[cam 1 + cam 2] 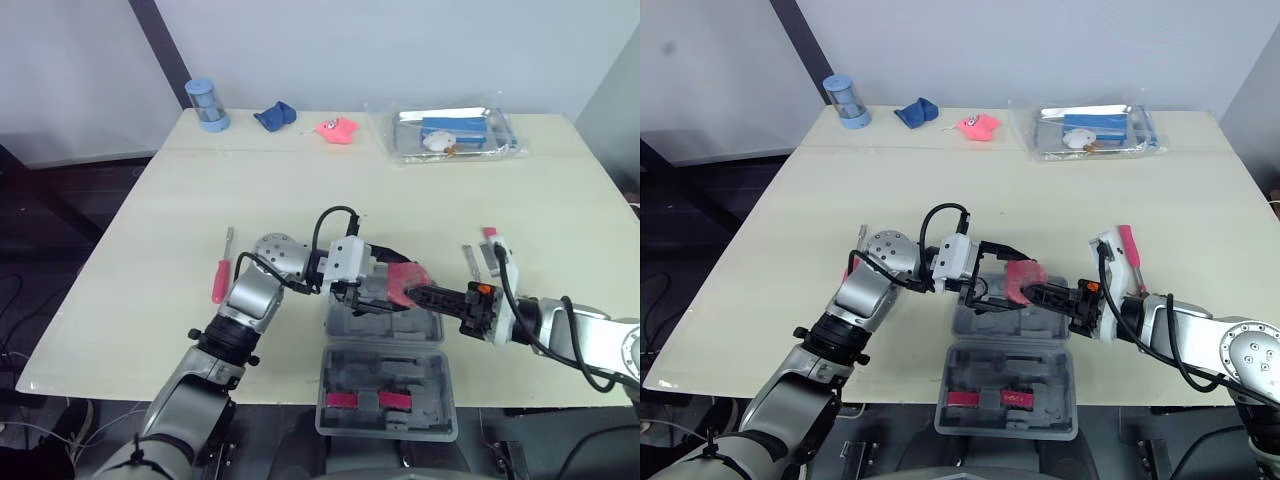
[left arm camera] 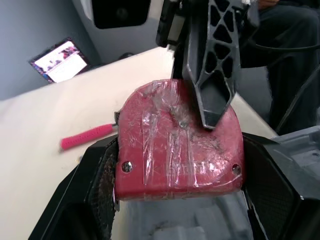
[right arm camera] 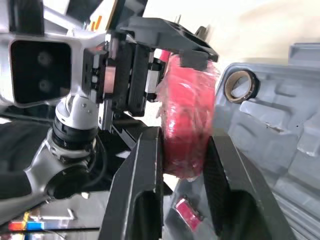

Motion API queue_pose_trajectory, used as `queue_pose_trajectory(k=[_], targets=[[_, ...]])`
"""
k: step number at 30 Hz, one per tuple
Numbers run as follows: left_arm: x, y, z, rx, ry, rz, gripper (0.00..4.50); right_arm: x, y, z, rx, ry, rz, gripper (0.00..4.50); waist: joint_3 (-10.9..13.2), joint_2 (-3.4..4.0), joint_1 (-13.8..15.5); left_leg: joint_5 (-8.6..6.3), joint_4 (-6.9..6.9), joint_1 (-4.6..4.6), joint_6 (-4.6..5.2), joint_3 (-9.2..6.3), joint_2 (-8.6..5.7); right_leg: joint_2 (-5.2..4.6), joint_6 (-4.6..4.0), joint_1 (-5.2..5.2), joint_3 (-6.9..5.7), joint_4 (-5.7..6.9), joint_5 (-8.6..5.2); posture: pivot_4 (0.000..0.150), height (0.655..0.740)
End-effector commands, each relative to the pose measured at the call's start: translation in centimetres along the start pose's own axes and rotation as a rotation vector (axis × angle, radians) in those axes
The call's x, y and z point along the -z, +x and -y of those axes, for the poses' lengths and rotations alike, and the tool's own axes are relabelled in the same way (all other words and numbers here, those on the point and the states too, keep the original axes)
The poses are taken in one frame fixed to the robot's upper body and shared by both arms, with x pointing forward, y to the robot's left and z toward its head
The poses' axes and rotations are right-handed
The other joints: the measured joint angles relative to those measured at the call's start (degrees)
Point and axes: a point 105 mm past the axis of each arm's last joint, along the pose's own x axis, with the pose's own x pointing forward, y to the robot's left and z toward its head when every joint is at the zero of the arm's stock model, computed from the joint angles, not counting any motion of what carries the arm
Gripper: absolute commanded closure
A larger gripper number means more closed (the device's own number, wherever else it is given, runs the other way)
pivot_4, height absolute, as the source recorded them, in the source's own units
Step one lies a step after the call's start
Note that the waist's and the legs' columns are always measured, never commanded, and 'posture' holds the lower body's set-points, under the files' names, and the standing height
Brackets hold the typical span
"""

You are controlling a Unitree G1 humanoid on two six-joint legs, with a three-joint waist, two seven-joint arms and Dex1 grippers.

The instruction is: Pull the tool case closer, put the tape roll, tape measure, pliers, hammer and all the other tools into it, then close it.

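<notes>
Left claw (image 1: 385,285), right claw (image 1: 425,296) clamp one tape measure (image 1: 405,278).

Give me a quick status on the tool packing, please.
Right claw shut on tape measure, over open tool case. Left claw gripping it too. Tape roll inside case. Red screwdriver out on table.

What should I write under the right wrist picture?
The right gripper and left gripper hold the tape measure over the tool case with a tape roll inside.
</notes>
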Motion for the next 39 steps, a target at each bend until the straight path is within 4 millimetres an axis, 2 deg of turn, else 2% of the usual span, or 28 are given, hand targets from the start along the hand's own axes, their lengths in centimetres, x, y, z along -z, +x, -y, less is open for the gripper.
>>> queue_pose_trajectory(k=[1, 2, 5, 10, 17, 21, 29, 34, 39], targets=[[-0.6, 0.1, 0.1, 0.014, 0.000, 0.039, 1.50, -0.2, -0.1, -0.9, -0.017, -0.026, 0.003, 3.95, 0.00, 0.00, 0.00, 0.00, 0.00, 0.00, 0.00, 0.00, 0.00, 0.00, 0.00, 0.00, 0.00, 0.00, 0.00, 0.150, 0.7400], [-0.6, 0.0, 0.1, 0.014, -0.013, 0.044, 1.50, -0.2, -0.3, -0.8, -0.017, -0.021, 0.006, 3.95, 0.00, 0.00, 0.01, 0.00, 0.00, -0.01, 0.00, 0.00, 0.00, 0.00, 0.00, 0.00, 0.00, 0.00, 0.00, 0.150, 0.7400], [-0.8, -0.5, 0.2, 0.011, -0.044, 0.066, 0.02, -0.3, -0.8, -0.7, -0.022, -0.012, 0.010, 4.00, 0.00, 0.00, 0.01, 0.00, 0.00, -0.01, 0.00, 0.00, 0.00, 0.00, 0.00, 0.00, 0.00, -0.01, 0.00, 0.150, 0.7400], [-1.4, -2.2, 0.7, 0.026, -0.102, 0.107, 0.00, -0.1, -2.4, 0.0, -0.014, 0.008, 0.006, 4.01, 0.00, 0.00, 0.00, 0.00, 0.00, -0.02, 0.00, -0.03, 0.00, 0.00, 0.00, -0.01, -0.02, -0.01, 0.00, 0.150, 0.7400], [-2.5, -6.4, 4.0, 0.149, -0.231, 0.108, 0.00, 1.6, -6.2, 4.1, 0.104, 0.097, -0.030, 4.01, 0.00, 0.00, -0.01, 0.00, -0.02, 0.01, 0.00, -0.01, 0.01, 0.00, -0.01, 0.00, -0.02, 0.00, -0.01, 0.150, 0.7400], [-3.2, -7.8, 5.2, 0.174, -0.264, 0.078, 0.00, 3.0, -7.4, 6.5, 0.174, 0.140, -0.058, 4.01, 0.00, 0.01, 0.06, 0.00, -0.02, 0.01, 0.01, 0.00, 0.02, 0.00, -0.01, 0.00, -0.01, -0.01, -0.01, 0.150, 0.7400], [-4.5, -9.5, 6.7, 0.191, -0.276, 0.005, 0.00, 5.5, -8.4, 10.1, 0.260, 0.209, -0.111, 4.01, 0.02, 0.03, 0.04, 0.00, -0.05, 0.03, 0.00, 0.02, 0.04, 0.02, -0.01, -0.01, 0.00, -0.03, -0.02, 0.150, 0.7400], [-4.9, -9.5, 7.2, 0.188, -0.274, -0.010, 0.00, 5.8, -8.4, 11.9, 0.303, 0.216, -0.113, 4.01, 0.04, 0.07, 0.06, 0.00, -0.05, 0.03, 0.00, 0.05, 0.04, 0.02, -0.01, 0.00, 0.01, -0.02, -0.02, 0.150, 0.7400], [-5.1, -9.5, 7.3, 0.181, -0.277, -0.015, 0.00, 5.9, -8.1, 12.5, 0.310, 0.214, -0.120, 4.01, 0.05, 0.07, -0.09, 0.00, -0.06, 0.05, 0.00, 0.05, 0.06, 0.04, -0.01, 0.00, 0.02, -0.02, -0.02, 0.150, 0.7400]])
